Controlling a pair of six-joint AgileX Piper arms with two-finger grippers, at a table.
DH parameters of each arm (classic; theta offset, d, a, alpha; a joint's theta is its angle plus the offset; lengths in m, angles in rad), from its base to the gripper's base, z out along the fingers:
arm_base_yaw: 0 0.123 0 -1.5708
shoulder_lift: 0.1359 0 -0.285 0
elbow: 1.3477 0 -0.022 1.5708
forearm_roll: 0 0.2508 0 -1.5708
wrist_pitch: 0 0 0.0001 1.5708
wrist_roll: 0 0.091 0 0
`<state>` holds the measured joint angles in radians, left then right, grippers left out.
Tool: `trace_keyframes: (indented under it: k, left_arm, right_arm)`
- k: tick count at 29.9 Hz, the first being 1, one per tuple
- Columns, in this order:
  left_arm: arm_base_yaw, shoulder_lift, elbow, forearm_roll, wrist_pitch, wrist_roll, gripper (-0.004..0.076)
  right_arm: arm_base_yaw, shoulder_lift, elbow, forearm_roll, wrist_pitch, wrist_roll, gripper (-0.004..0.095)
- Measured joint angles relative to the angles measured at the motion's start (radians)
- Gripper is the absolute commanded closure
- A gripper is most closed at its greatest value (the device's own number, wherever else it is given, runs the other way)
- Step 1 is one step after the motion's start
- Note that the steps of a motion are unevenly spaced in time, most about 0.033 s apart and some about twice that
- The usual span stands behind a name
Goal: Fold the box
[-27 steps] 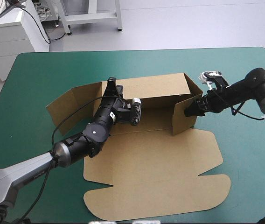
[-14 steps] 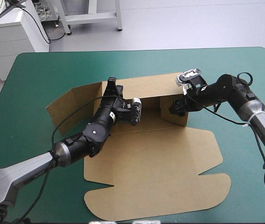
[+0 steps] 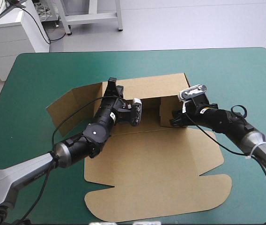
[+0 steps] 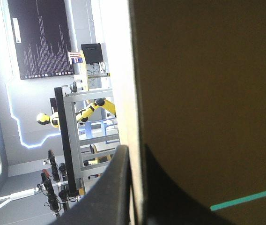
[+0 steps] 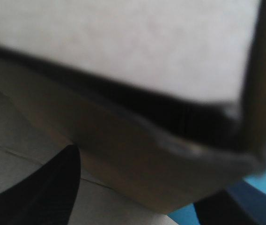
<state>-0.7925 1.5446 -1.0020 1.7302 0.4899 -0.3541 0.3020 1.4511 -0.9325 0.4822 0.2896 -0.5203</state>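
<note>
The brown box (image 3: 151,173) lies as a cut sheet with its lid panel flat toward the table's near edge. Its back wall (image 3: 156,86) stands raised. My left gripper (image 3: 110,86) is shut on that wall's top edge near its left end; in the left wrist view the fingers (image 4: 121,187) pinch the board (image 4: 208,93) edge-on. The right side flap (image 3: 168,112) stands turned inward across the base. My right gripper (image 3: 174,119) presses against it from the right, open. In the right wrist view the flap (image 5: 123,154) fills the space between the spread fingers (image 5: 48,192).
The box's left side flap (image 3: 70,105) lies slanted outward on the teal-green cover (image 3: 39,79). Bare cover surrounds the sheet to the left, right and far side. A sliver of cover (image 4: 243,199) shows past the board in the left wrist view.
My right gripper has moved left, swinging the right side flap inward over the base. The left gripper has kept its hold on the back wall.
</note>
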Motion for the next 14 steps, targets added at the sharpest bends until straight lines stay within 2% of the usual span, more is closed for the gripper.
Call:
trace_keyframes:
  k: [7,14]
  left_arm:
    - [0.000,0.000,0.000,0.000,0.003,0.000,0.0732]
    - [0.001,0.000,0.000,-0.003,0.013,0.000,0.0732]
  right_arm:
    - [0.001,-0.002,0.036,0.006,-0.102,0.004,0.0928]
    - [0.001,-0.002,0.045,0.006,-0.140,0.007,0.0922]
